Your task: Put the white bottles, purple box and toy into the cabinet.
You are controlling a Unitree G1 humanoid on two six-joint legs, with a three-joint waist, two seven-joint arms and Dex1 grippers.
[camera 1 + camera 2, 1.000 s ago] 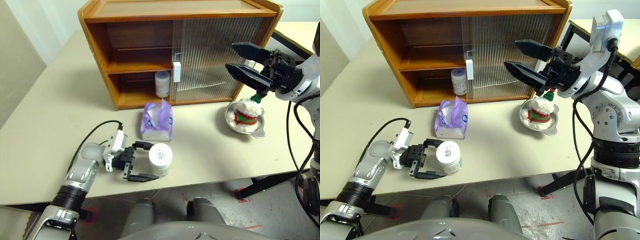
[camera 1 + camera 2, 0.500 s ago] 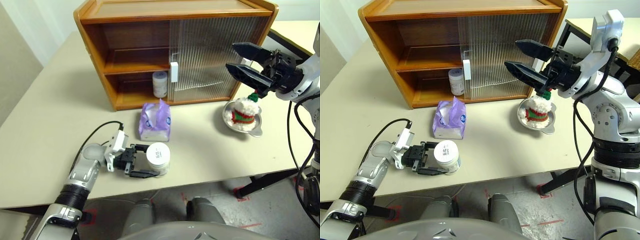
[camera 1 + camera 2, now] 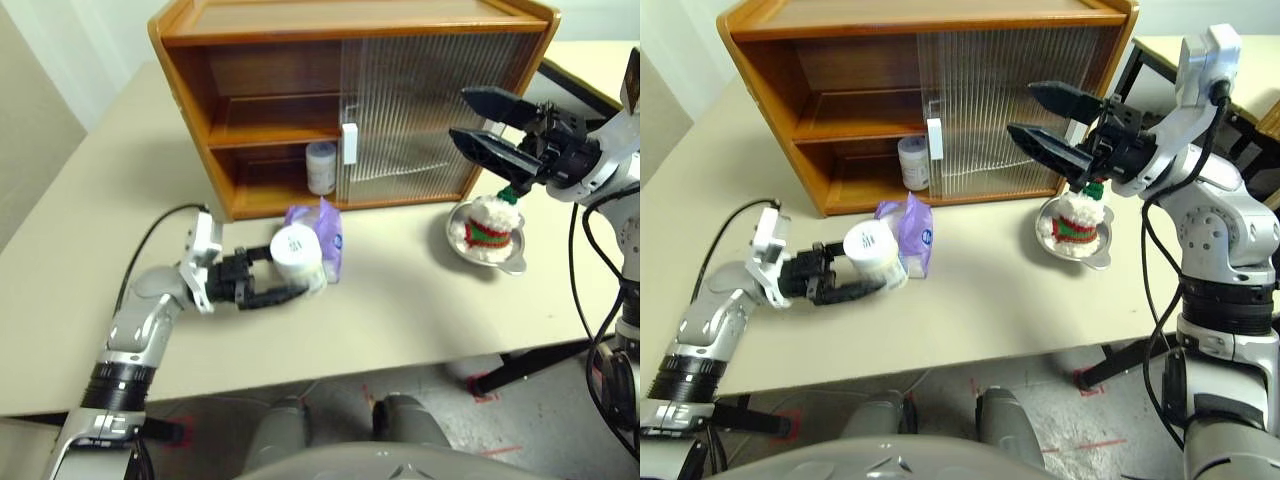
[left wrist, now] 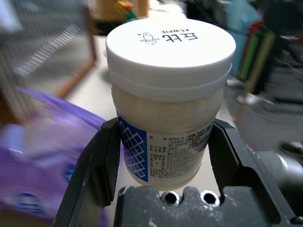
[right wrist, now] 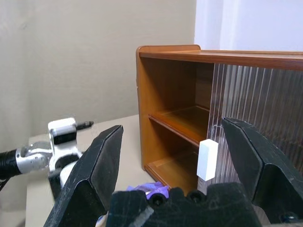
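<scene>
A: Left wrist view: white bottle (image 4: 169,99) upright between the two black fingers (image 4: 97,175), clamped at its label, cap uppermost. Held, no question.

B: Head views agree. Left gripper (image 3: 268,284) clenched on that bottle, forearm reaching level toward the robot's right, bottle now up against the purple box (image 3: 325,240) in front of the cabinet (image 3: 350,100). Off the table (image 3: 80,250)?

A: Looks lifted. A second ago it stood on the table nearer the robot's edge, jaws wide around it, not yet gripping. Half a second ago they had closed on it, still low. Since then the arm has raised it and carried it toward the cabinet.

B: Second white bottle (image 3: 321,167): lower shelf, just left of the white door handle (image 3: 350,143). Unmoved.

A: Right gripper (image 3: 1048,124)?

B: Jaws spread wide, empty, hanging above the table in front of the ribbed door, pointing left. Same pose as before.

A: Toy (image 3: 491,222)?

B: Sitting in the steel bowl (image 3: 510,262), right of the cabinet, beneath the right gripper. Not touched.
</scene>
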